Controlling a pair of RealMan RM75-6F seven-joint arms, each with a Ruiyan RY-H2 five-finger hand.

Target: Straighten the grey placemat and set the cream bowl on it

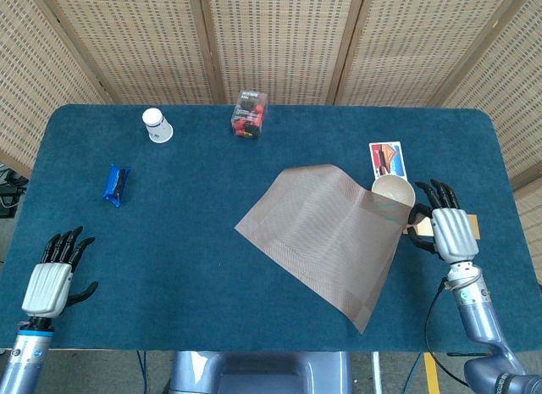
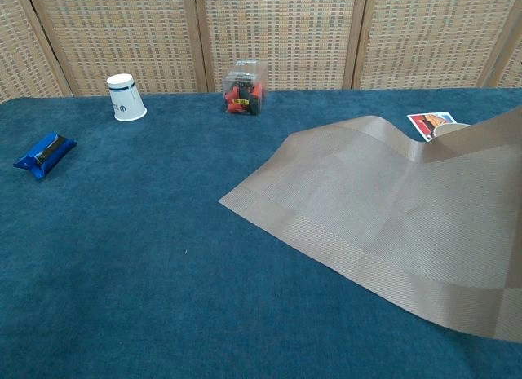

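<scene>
Right hand [image 1: 446, 230] gripping placemat [image 1: 326, 233] edge — draped over bowl [image 1: 395, 189]

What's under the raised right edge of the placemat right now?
The placemat is draped over the bowl: much of the bowl's inside shows. Only its near part is covered. The right hand holds the mat's edge.
</scene>
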